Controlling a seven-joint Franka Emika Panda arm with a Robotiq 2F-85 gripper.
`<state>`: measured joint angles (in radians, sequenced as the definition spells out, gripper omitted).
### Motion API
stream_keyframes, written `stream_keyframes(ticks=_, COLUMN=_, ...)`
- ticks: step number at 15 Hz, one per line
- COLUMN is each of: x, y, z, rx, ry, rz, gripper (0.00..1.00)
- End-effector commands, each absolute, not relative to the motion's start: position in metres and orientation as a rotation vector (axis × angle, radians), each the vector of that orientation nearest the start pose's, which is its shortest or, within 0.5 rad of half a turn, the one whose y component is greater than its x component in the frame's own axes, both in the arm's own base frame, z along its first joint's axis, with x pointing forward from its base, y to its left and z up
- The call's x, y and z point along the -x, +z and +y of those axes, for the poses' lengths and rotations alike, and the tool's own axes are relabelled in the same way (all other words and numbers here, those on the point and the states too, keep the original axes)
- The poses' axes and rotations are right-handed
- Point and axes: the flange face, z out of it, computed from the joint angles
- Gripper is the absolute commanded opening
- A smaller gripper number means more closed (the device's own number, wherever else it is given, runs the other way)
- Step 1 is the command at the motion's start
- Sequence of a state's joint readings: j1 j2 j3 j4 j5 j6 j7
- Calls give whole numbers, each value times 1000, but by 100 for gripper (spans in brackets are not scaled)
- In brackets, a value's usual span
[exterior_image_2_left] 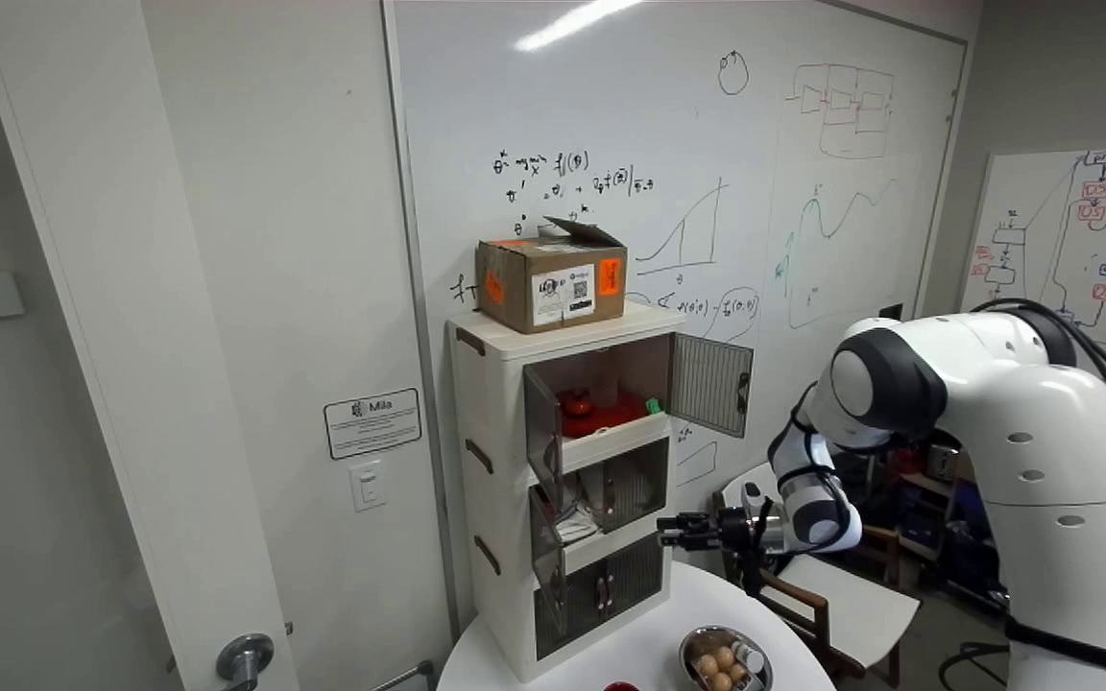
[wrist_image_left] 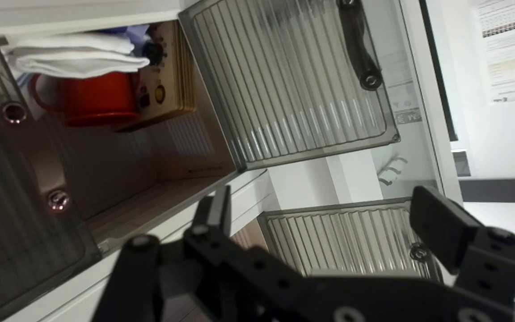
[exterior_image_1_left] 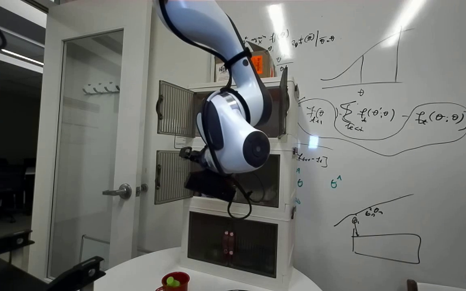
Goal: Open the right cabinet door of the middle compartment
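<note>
Wrist view: gripper (wrist_image_left: 322, 203), jaws parted, empty; right door (wrist_image_left: 5, 179) of middle compartment (wrist_image_left: 119, 156), closed, at left, opposite open left door (wrist_image_left: 284, 89); step seems approach; next move likely calls for grasping the closed door's handle (wrist_image_left: 46, 167).

One cabinet (exterior_image_2_left: 505, 480), three tiers (exterior_image_1_left: 287, 178), six doors (exterior_image_2_left: 714, 384), two red mugs (wrist_image_left: 99, 100), one cardboard box (exterior_image_2_left: 515, 288), one metal bowl (exterior_image_2_left: 718, 635), at least three eggs (exterior_image_2_left: 709, 665), one robot arm (exterior_image_2_left: 1043, 432), two fingers (wrist_image_left: 438, 228), one round surface (exterior_image_1_left: 148, 264).
</note>
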<state>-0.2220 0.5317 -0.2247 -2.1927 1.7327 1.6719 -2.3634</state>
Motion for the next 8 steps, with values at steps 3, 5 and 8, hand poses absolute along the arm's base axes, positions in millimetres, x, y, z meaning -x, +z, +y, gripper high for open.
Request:
stream_keyframes(ticks=3, x=-556, y=148, z=-124, rx=1804, ry=-1449, rz=-656, gripper=100)
stream_keyframes(ticks=5, x=-571, y=139, z=-115, rx=1816, ry=-1442, rz=-688, gripper=100)
stream_keyframes(ticks=8, x=-592, y=123, z=-104, rx=1843, ry=-1432, rz=-748, gripper=100)
